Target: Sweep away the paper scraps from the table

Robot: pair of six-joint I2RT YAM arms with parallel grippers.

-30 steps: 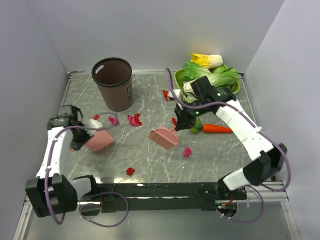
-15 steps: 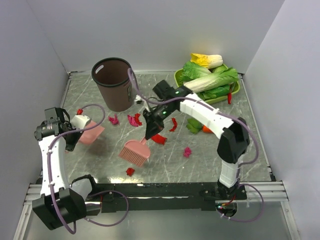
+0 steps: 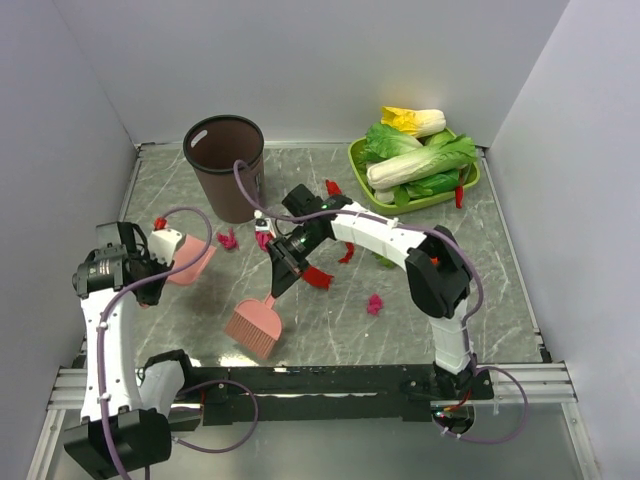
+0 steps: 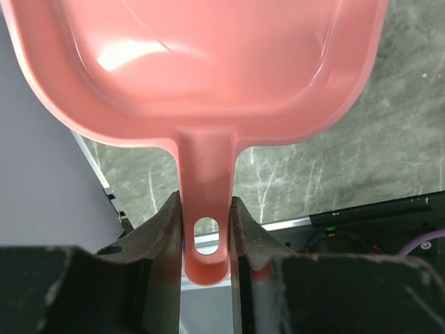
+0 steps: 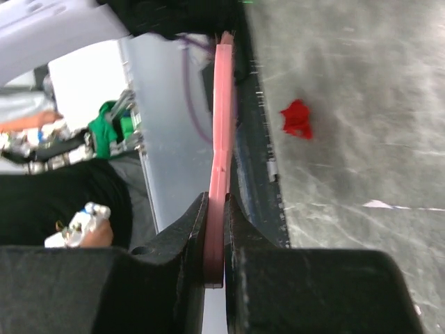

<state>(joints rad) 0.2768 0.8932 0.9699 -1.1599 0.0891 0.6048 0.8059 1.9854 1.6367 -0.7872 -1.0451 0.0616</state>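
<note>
The right gripper (image 5: 216,209), clamping the pink plastic brush (image 3: 255,325), should be dragging crumpled red paper scraps (image 3: 317,277) frame-left into the pink plastic dustpan (image 3: 188,262) (handle pinched by the left gripper (image 4: 206,223)).

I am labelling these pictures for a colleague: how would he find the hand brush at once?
From the brown bin at the back, come straight toward the near rail. The brush is the pink thing held by the right gripper. Its ribbed, fan-shaped head sets it apart from the smooth pink dustpan further left.
</note>
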